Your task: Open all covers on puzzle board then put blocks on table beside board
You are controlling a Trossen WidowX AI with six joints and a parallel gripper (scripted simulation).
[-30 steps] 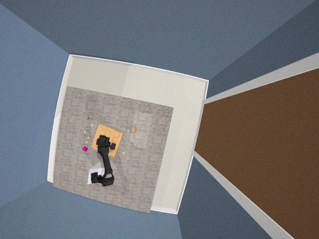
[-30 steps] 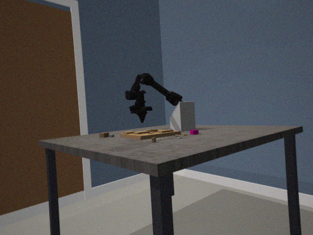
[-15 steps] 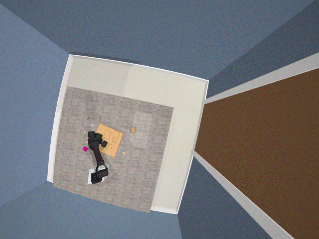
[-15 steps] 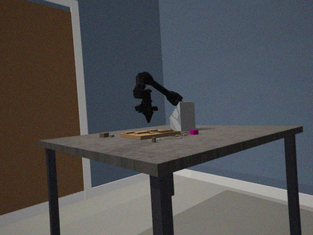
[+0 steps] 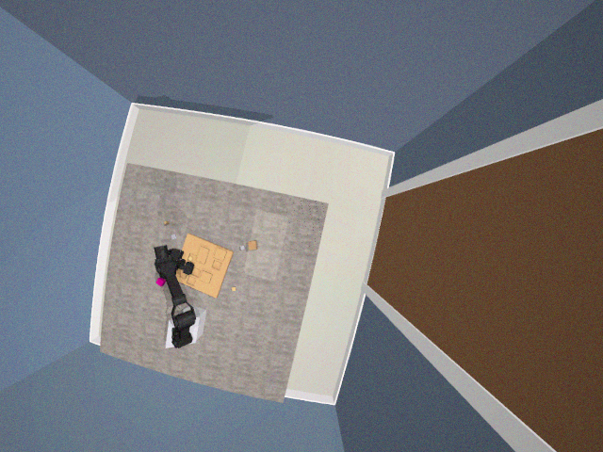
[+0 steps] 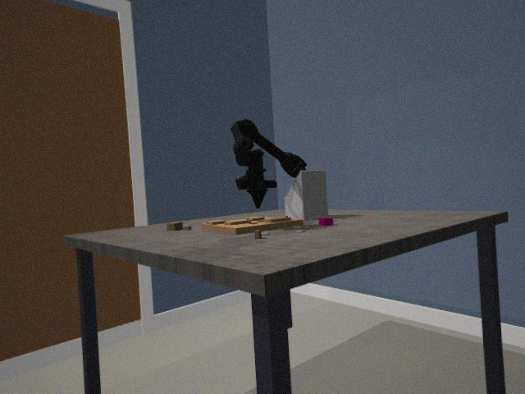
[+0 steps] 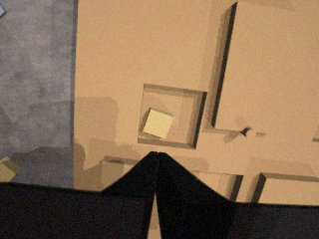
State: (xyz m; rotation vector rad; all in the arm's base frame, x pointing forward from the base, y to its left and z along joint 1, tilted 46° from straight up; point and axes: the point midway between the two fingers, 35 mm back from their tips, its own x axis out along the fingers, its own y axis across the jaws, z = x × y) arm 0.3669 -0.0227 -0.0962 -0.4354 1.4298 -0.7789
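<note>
The tan puzzle board (image 5: 221, 286) (image 6: 237, 230) (image 7: 125, 40) lies flat on the table. A small pale yellow block (image 7: 159, 123) (image 5: 189, 258) sits slightly turned inside an uncovered square well. A large raised cover (image 7: 269, 65) lies beside that well, with a small pin (image 7: 250, 132) at its lower edge. Another cover (image 7: 289, 190) and a recess partly show at the bottom of the wrist view. My gripper (image 7: 157, 159) (image 6: 257, 207) is shut and empty, above the board near the block's well. One yellow block (image 5: 234, 288) rests on the table beyond the board; another (image 7: 7, 169) rests off its left edge.
A magenta block (image 5: 160, 282) (image 6: 326, 221) lies near the arm. A brown box (image 5: 252, 245) (image 6: 174, 226) and a small grey piece (image 5: 241, 248) lie beyond the board. A small brown block (image 5: 166, 222) (image 6: 257, 234) lies elsewhere. A pale wedge (image 6: 313, 194) stands by the arm's base.
</note>
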